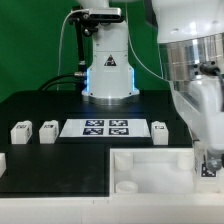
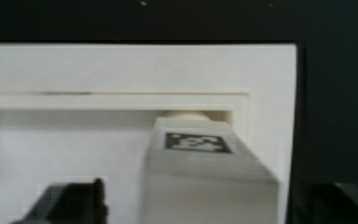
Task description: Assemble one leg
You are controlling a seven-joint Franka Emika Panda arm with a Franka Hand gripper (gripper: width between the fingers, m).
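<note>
A white leg [image 2: 202, 165] with a black-and-white tag stands at a corner of the white tray-shaped panel [image 2: 87, 75], against its raised rim. My gripper [image 2: 208, 205] straddles this leg. A dark finger [image 2: 78, 203] shows on one side and the other finger [image 2: 345, 205] on the opposite side, with a small gap between each and the leg. In the exterior view the gripper [image 1: 209, 165] is low over the panel's [image 1: 150, 172] right end, with the leg's tag [image 1: 208, 168] partly hidden behind the near finger.
Two loose legs [image 1: 21, 131] [image 1: 47, 131] lie left of the marker board [image 1: 95, 127], and a third [image 1: 160, 130] lies to its right. The robot base [image 1: 108, 75] stands behind. The arm's white body fills the exterior view's right side.
</note>
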